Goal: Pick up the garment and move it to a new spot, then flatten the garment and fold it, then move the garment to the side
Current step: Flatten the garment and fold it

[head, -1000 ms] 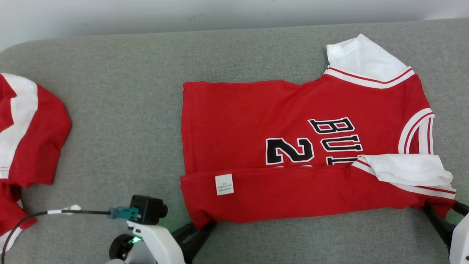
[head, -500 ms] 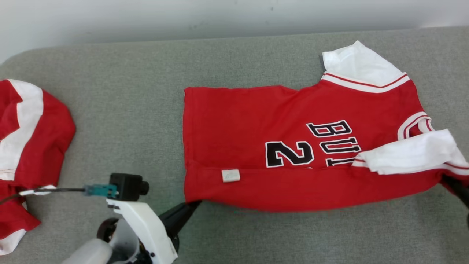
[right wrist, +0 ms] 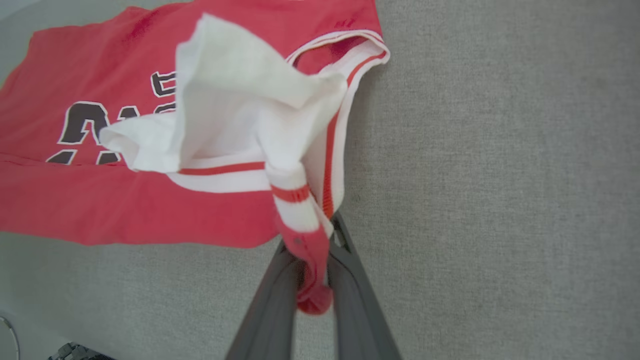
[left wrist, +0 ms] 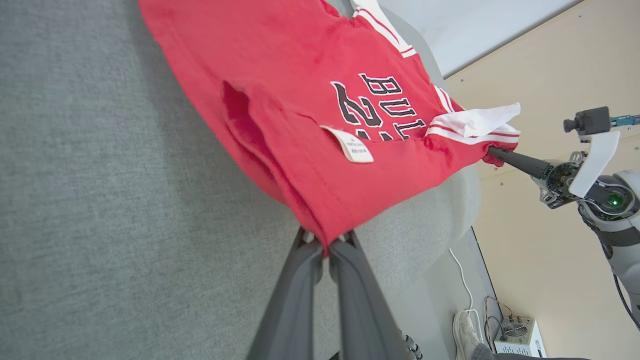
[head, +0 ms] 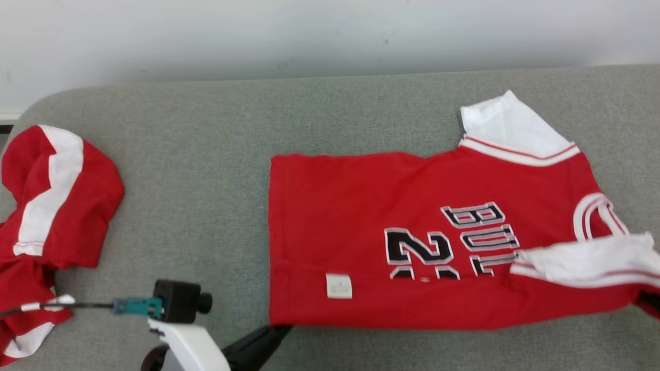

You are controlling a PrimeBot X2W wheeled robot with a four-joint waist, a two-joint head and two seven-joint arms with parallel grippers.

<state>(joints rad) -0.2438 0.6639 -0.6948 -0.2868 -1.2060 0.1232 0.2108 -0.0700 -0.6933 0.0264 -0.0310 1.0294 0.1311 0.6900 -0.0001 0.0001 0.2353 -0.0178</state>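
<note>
A: Where's the jersey [head: 412, 242]?
B: On the right half of the cushion [head: 180, 154], print up, far edge flat. The near edge is turned over so the label [head: 339, 286] shows, and it's lifted at both ends.
A: Grips?
B: The left gripper [left wrist: 325, 246] is clamped on the hem corner, red cloth pinched between its fingers. The right gripper [right wrist: 314, 242] is closed on the shoulder end, just below the white sleeve [right wrist: 240, 100]. A red tail hangs out between its fingers.
A: So we're in the fold step?
B: We read it that way: placed, flattened, first lengthwise fold in hand. The side move isn't done yet.
A: Next?
B: We open both grippers and leave the folded jersey in place.
A: Risks?
B: The sleeve stands loose over the print and may bunch under the fold. The right hold looks thin. The second garment [head: 56, 206] sits well apart at the left end, so no conflict.
</note>
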